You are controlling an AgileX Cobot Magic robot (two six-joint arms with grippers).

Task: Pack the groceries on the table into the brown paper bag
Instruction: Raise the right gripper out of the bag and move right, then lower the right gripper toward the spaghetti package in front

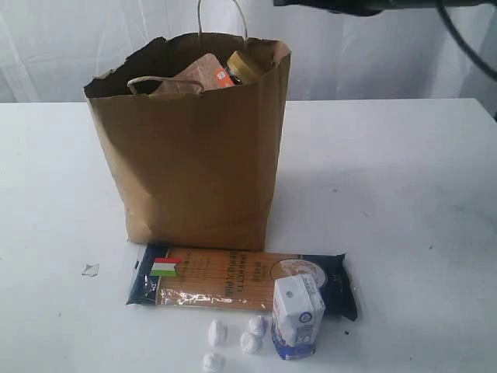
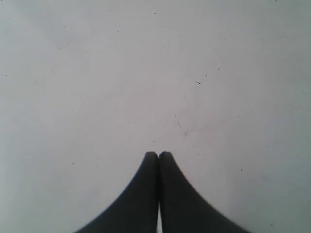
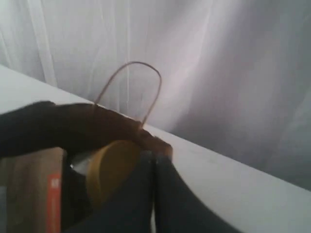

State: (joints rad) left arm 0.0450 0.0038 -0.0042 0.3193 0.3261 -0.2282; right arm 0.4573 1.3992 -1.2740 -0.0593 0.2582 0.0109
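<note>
The brown paper bag (image 1: 194, 171) stands upright on the table (image 1: 404, 194). Inside it, a brown pouch (image 1: 198, 78) and a gold-lidded jar (image 1: 247, 68) show above the torn rim. The flat blue-orange spaghetti packet (image 1: 225, 278) lies in front of the bag, and the small blue-white carton (image 1: 297, 317) stands at its right end. My right gripper (image 3: 155, 156) is shut and empty, just above the bag's rim (image 3: 73, 121) beside the jar's gold lid (image 3: 114, 165). My left gripper (image 2: 159, 154) is shut over bare tabletop (image 2: 146, 73) and holds nothing.
Several small white crumpled bits (image 1: 233, 338) lie at the front edge near the carton, and a pale scrap (image 1: 91, 270) lies left of the packet. A dark part of an arm (image 1: 365, 5) crosses the top right. A white curtain (image 1: 373, 54) hangs behind.
</note>
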